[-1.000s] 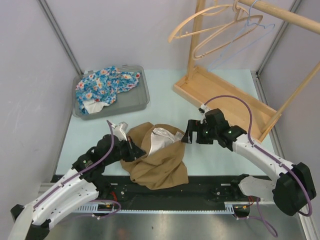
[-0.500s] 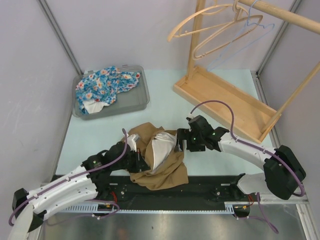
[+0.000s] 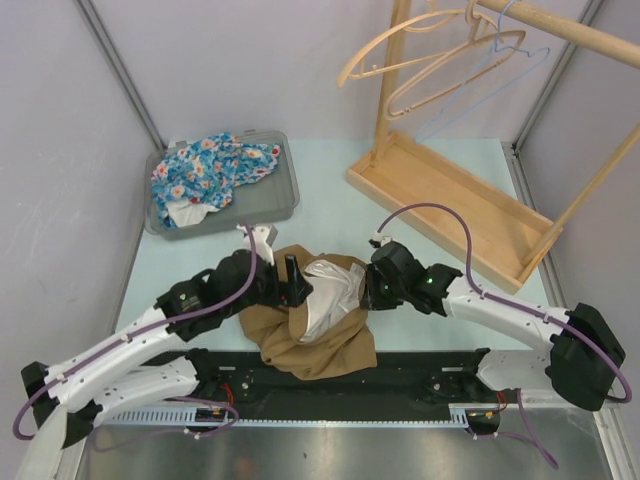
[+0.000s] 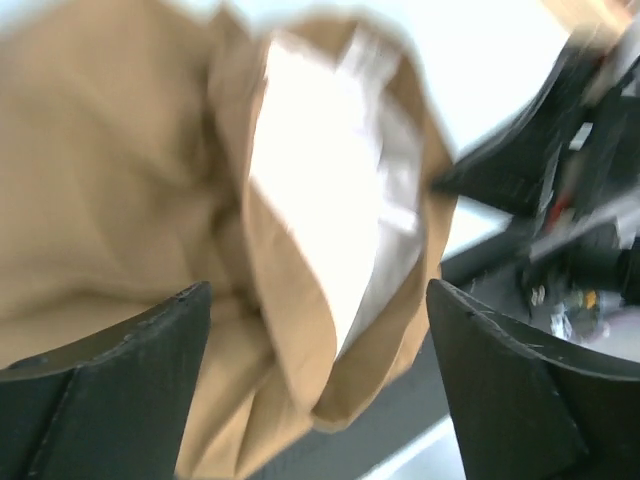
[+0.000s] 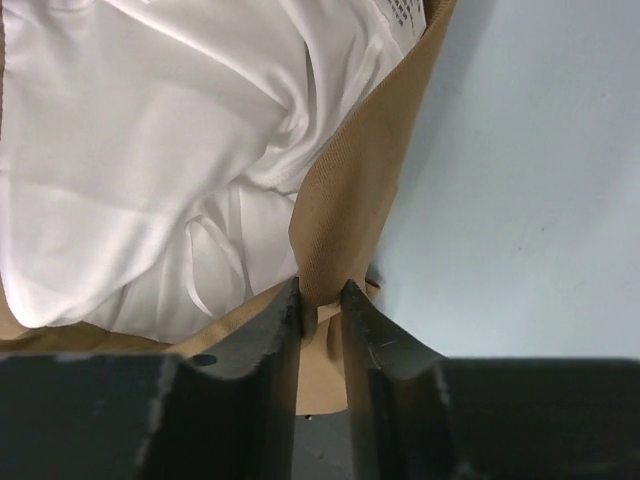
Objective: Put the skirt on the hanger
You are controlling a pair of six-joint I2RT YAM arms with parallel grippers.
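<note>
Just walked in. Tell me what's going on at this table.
Two robot arms are working on a tan skirt lying crumpled on the table. The right gripper has its fingers pinched on a fold of the skirt's edge. The left gripper hovers over it with fingers wide open, holding nothing. The wooden hanger hangs on the rack, not yet used.

The left arm [image 3: 130, 352] and right arm [image 3: 510, 315] wear white shells over black joints, each trailed by a purple cable [image 3: 430, 206]. The left claw [image 4: 315, 300] and right claw [image 5: 320, 300] have matte black wedge fingers.
</note>
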